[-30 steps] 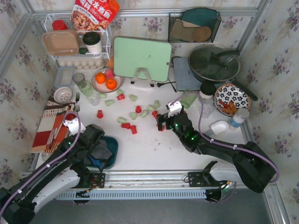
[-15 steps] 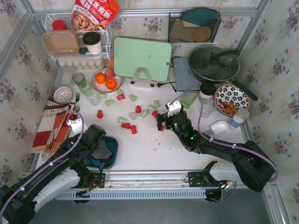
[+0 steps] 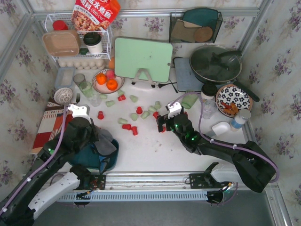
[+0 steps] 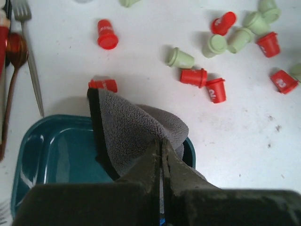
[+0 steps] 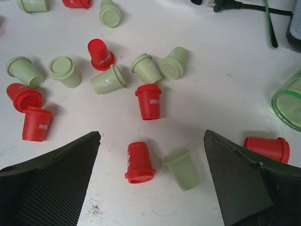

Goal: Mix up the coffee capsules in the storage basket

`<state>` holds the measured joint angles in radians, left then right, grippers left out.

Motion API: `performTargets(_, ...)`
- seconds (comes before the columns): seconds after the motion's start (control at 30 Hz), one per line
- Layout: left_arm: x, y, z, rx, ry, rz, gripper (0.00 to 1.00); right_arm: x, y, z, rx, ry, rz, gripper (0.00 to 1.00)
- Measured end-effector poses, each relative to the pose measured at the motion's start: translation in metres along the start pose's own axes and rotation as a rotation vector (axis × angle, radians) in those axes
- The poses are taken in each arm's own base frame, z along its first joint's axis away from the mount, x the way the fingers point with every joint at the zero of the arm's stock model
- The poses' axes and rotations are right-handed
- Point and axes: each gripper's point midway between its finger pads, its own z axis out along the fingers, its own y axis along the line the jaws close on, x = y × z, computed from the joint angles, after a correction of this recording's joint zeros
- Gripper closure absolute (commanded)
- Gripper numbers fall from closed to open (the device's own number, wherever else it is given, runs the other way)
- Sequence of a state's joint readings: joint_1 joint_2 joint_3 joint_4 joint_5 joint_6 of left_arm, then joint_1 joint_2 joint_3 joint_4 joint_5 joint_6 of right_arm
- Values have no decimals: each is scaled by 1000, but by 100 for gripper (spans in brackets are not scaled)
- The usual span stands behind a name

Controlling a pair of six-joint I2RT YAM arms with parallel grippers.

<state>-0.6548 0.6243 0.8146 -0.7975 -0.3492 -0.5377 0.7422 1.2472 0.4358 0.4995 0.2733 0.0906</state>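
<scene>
Left jaws shifted, pinching grey cloth — coffee capsules' lettering illegible.

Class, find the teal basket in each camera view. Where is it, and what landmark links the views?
Top external: basket bottom left, partly under the left arm.
Left wrist: bottom left, partly hidden by a grey cloth.
Right wrist: not in it.
Shared landmark: the scattered capsules, in all three.

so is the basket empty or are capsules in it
Empty where visible: the storage basket shows bare floor; a grey cloth hides the rest.
</scene>
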Motion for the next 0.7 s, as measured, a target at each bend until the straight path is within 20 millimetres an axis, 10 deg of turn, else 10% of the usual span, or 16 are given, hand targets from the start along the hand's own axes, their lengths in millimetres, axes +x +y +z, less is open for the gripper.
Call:
performTargets(0.4, -72, -47, -49, 264, -163, 246, 100, -11, 23, -8, -114, -33, -27, 0)
performTargets(0.7, -90, -117, -31, 510, -178, 398, 100, -82, 62, -46, -320, -247, -50, 0)
